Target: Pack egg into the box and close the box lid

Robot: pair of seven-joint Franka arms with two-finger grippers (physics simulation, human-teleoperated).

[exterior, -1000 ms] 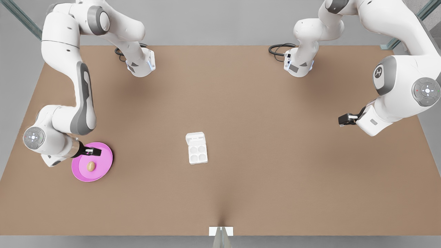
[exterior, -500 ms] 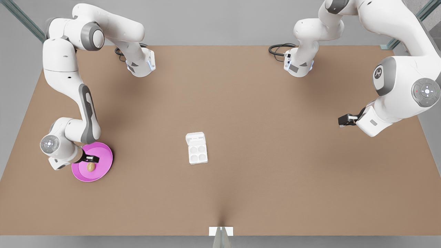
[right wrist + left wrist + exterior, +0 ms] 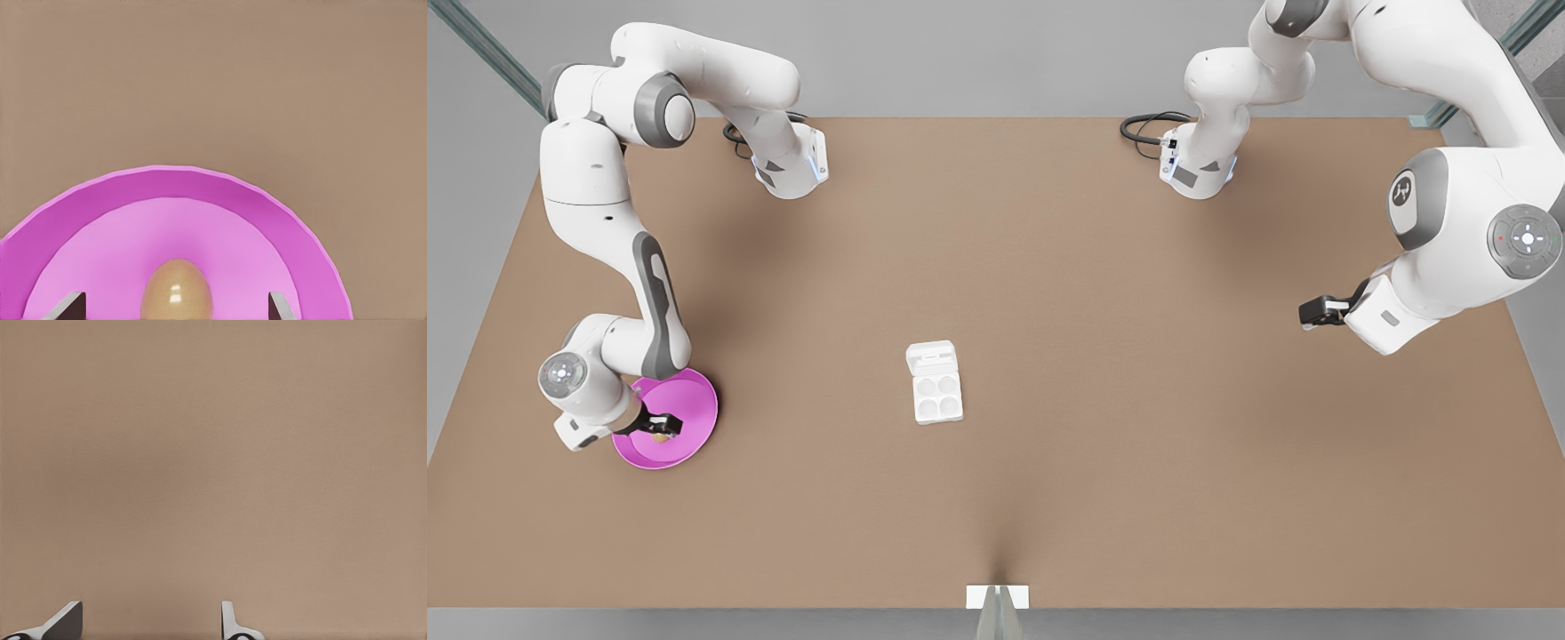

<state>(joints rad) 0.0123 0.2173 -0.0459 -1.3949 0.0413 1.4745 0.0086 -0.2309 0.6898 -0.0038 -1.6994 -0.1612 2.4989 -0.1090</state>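
The tan egg [image 3: 177,292] lies in the middle of a round pink plate [image 3: 280,220]. My right gripper [image 3: 175,307] is open and low over the plate, one finger on each side of the egg and apart from it. In the front view this gripper [image 3: 661,426] is at the left and covers most of the egg. The white box [image 3: 938,398] sits mid-table with its four cups bare. The box lid [image 3: 932,356] stands open, tilted up, on the far side. My left gripper [image 3: 1309,312] waits open at the front view's right, above bare table [image 3: 213,453].
The pink plate [image 3: 694,409] lies near the table's left edge in the front view. Both arm bases [image 3: 791,169] stand at the far edge, with cables beside them. A small white bracket [image 3: 997,596] sits at the near edge. Brown tabletop separates plate and box.
My right gripper has come down and toward the near edge, from above the plate's far rim to around the egg. The left arm has barely moved.
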